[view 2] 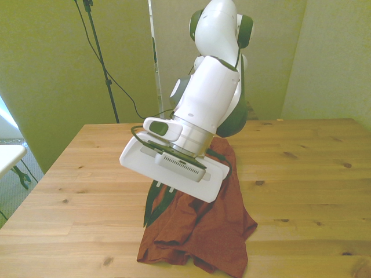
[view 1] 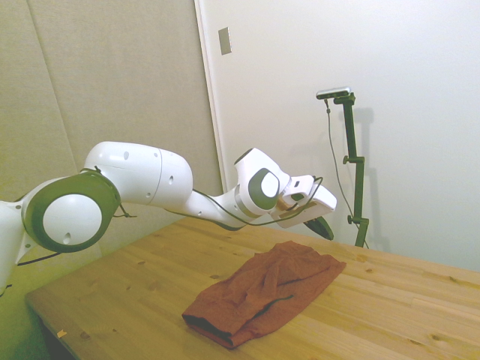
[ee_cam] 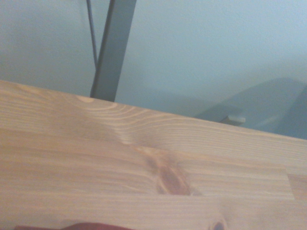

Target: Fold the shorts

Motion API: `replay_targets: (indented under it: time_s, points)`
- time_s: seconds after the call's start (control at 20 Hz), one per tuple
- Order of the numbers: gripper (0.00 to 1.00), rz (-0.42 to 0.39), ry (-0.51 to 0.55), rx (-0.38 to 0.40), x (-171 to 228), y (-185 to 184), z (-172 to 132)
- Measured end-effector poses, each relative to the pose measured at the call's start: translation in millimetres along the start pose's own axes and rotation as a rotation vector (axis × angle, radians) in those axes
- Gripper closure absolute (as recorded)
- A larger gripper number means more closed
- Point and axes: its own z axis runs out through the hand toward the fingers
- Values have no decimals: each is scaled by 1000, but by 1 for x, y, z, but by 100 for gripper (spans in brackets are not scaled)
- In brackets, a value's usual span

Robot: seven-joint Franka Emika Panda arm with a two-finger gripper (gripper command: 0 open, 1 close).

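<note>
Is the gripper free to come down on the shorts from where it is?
Probably yes: the gripper hangs just above the shorts' far edge, with nothing between them.

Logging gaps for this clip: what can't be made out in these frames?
- End effector: open or shut is unclear in the side view, where it is too small; the front view shows both fingers, close together.
- Shorts: the arm covers their far part in the front view.
- Wrist view: only a blurred sliver of them shows.

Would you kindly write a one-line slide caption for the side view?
White Franka arm's hand hovers above the far end of rumpled rust-orange fabric shorts lying on a wooden table.
</note>
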Motion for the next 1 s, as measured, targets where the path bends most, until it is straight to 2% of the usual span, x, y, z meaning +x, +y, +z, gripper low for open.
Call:
replay_targets:
  time_s: [0.2, 0.3, 0.4, 0.55, 0.8, 1.0]
  points:
    - [0, 11, -11, 8, 2, -4, 2]
    - [0, 41, -87, 37, -2, -10, -7]
    - [0, 62, -176, 82, -4, -17, -37]
    - [0, 76, -324, 142, -9, -15, -98]
    - [0, 30, -602, 159, -45, 29, -186]
    - [0, -39, -658, 166, -94, 47, -243]
